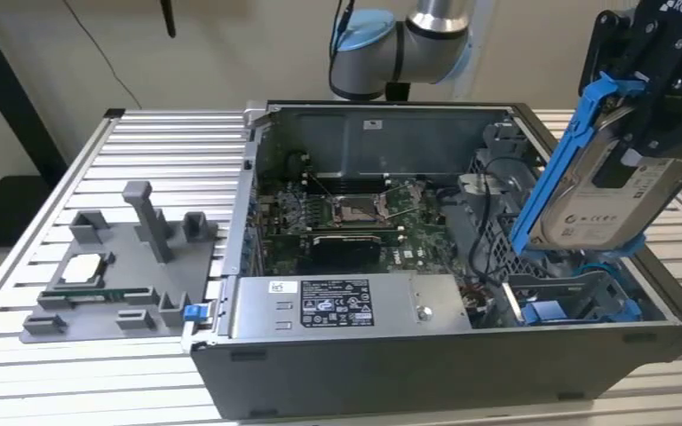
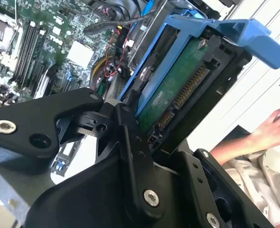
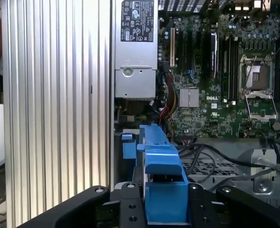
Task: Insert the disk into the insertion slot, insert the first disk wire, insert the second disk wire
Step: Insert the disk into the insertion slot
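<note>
- gripper (image 1: 646,120) fingers clamped on the disk (image 1: 596,200) by its blue carrier
- disk held steeply tilted, just above the insertion slot (image 1: 572,293), not seated

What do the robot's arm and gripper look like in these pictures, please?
The arm has a silver metal tube and rounded grey joints with light blue caps; a black cable runs beside it. The gripper is matt black with white lettering on its body. In the second wrist view its fingers are chunky black linkage bars joined by silver screw heads.
</note>
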